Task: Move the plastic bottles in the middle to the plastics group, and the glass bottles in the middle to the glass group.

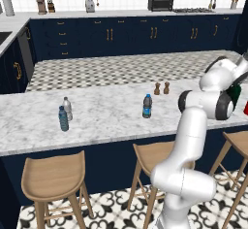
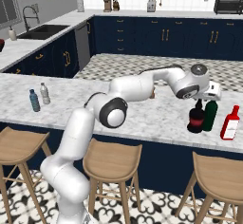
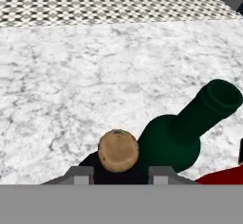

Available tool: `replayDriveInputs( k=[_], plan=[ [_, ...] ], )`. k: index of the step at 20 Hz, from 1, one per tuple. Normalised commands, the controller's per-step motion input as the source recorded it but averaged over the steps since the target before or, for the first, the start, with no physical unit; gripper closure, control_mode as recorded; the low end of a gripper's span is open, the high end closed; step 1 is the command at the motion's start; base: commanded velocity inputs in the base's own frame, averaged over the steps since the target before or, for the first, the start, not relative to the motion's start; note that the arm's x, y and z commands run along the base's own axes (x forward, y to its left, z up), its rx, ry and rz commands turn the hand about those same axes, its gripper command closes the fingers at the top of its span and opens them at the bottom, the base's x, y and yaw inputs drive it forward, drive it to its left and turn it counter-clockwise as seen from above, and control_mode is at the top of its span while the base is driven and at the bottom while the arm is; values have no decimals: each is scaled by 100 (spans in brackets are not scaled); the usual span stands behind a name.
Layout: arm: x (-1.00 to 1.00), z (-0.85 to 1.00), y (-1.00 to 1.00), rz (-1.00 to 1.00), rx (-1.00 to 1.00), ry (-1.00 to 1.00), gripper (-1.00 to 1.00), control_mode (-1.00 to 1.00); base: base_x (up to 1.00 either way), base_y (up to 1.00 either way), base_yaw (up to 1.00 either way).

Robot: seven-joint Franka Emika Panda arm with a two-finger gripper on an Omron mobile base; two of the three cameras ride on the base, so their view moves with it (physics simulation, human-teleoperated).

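I see wooden stools (image 1: 53,177) closest to me, tucked under a long marble counter (image 1: 106,121). The floor (image 1: 121,206) under them has black and white swirls.

On the counter, the small bottle with the dark blue label (image 1: 147,106) stands up near the middle, all by itself. Far off to the left stand two little bottles close together, the light blue bottle (image 1: 63,119) in front and the white-capped bottle (image 1: 67,108) just behind it. Two small brown grinders (image 1: 161,88) stand side by side near the back edge of the counter.

At the right end of the counter, my gripper (image 2: 205,96) hangs just above the black bottle (image 2: 195,118). The green bottle (image 2: 210,115) stands right beside it, and a red bottle (image 2: 230,123) stands a little farther right. In the hand view, I look down on the black bottle's cork (image 3: 118,151) sitting between my two fingertips (image 3: 78,174). The tips sit apart, one on each side of the cork. I cannot tell if they touch it. Most of the black bottle is hidden under the cork. The red bottle is cut off at the edge there.

Farther back is a checkered floor, then dark blue cabinets (image 1: 121,36). A toaster oven (image 1: 160,3) sits on the back counter, and a sink (image 2: 42,31) is on the left.
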Motion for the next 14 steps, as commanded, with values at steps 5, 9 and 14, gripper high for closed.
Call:
replayDriveInputs(
  k=[5, 9, 14],
  plan=[
    [0, 25, 14, 0, 0, -3, -100, -100, 0, 0, 0],
    [-17, 39, 43, -2, 0, -5, -100, -100, 0, 0, 0],
    [-44, 12, 61, -1, 0, 0, -100, -100, 0, 0, 0]
  ],
)
